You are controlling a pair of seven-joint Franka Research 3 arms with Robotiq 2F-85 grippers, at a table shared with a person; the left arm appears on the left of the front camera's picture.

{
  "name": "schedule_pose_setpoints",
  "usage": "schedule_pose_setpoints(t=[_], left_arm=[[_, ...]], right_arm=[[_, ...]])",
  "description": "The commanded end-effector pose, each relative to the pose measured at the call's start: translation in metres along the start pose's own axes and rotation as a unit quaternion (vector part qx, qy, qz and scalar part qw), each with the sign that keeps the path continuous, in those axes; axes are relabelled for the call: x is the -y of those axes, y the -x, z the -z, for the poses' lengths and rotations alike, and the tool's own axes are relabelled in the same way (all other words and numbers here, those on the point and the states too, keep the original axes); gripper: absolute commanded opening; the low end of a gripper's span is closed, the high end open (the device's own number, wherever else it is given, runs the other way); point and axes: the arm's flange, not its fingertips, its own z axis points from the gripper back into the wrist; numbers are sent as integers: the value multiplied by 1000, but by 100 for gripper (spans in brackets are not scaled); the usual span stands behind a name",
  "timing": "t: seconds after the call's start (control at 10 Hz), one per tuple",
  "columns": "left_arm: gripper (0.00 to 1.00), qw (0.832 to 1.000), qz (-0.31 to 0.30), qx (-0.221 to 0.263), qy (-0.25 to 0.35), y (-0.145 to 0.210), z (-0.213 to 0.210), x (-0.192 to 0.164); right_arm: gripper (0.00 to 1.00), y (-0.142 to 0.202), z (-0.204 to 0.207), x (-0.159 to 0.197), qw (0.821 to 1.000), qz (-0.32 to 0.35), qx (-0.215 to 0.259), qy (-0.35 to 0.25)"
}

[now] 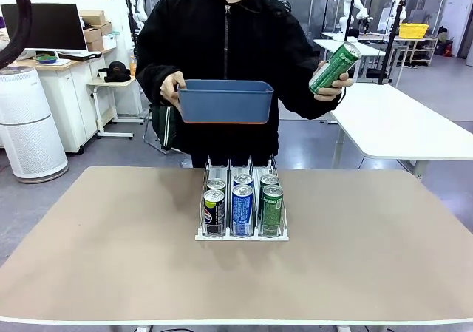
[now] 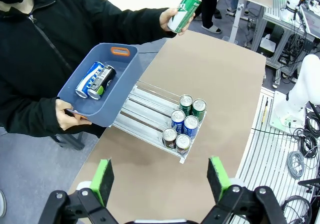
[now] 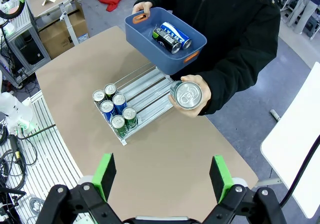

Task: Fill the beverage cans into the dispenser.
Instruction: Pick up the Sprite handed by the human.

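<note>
Standing across the worktop [image 1: 103, 251], a person held a blue bin [image 1: 225, 103] and, off to one side, a green can [image 1: 334, 67]. Six cans [image 1: 242, 208] stood two per lane at the near end of the dispenser [image 1: 201, 235]; two more cans [image 2: 96, 79] lay in the bin. Left gripper [image 2: 161, 179] and right gripper [image 3: 162, 177] hung above the worktop, jaws spread and empty.

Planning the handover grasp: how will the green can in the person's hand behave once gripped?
The green can is a smooth slim cylinder, so it may slip or twist in a two-finger grip. Tall and narrow: it probably tips if set down tilted, then rolls. Its top looks sealed in the right wrist view, so it is likely full and heavy-ish.
</note>
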Motion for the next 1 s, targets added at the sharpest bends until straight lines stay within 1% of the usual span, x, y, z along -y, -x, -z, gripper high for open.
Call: schedule_pose_setpoints(t=[0.0,0.3,0.4,0.5,0.6,0.7,0.9], left_arm=[[100,1000,-1,2,6,0,0,0],[100,1000,-1,2,6,0,0,0],[100,1000,-1,2,6,0,0,0],[100,1000,-1,2,6,0,0,0],[100,1000,-1,2,6,0,0,0],[100,1000,-1,2,6,0,0,0],[100,1000,-1,2,6,0,0,0]], right_arm=[[100,0,-1,0,1000,-1,-1,3],[100,0,0,0,1000,0,0,0],[100,-1,12,-2,999,-15,-33,-15],[100,-10,25,5,998,-15,-55,-22],[100,-15,36,5,998,-12,-65,-23],[100,-19,45,5,998,-15,-65,-19],[100,-24,56,7,997,-18,-79,-7]])
